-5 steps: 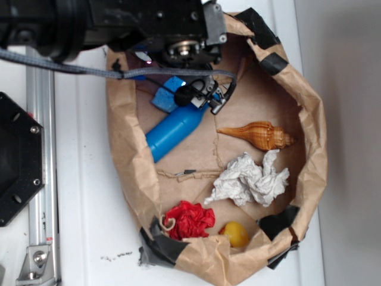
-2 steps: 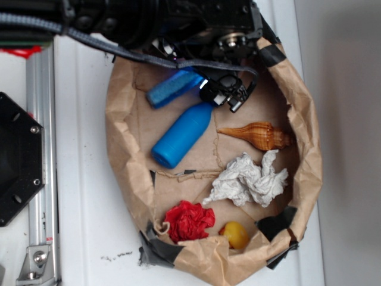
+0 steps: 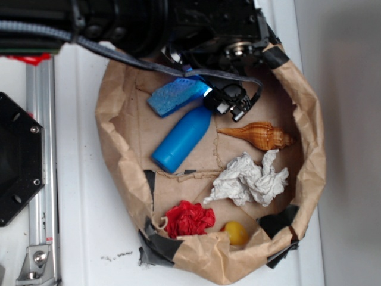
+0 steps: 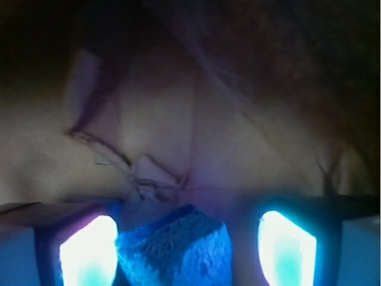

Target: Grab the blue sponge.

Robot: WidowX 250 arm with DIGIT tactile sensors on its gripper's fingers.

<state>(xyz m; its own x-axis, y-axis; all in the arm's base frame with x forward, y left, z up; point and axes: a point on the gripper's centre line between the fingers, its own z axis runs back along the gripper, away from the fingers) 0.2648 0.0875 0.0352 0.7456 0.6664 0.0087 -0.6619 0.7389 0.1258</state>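
We see the claw [image 3: 221, 100] spread wide, its fingers [image 4: 89, 253] flanking the blue sponge [image 3: 177, 96] without clearly pinching it. The sponge sits in the paper bag's [image 3: 122, 173] upper left, just above the blue bottle [image 3: 182, 138].

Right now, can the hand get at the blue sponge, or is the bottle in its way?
Probably yes: the hand is already at the blue sponge, which sits between its fingers in the wrist view. The blue bottle lies below, clear of it.

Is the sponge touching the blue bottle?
Cannot tell. In the exterior view the sponge and bottle sit close, but the gripper hides where they might meet.
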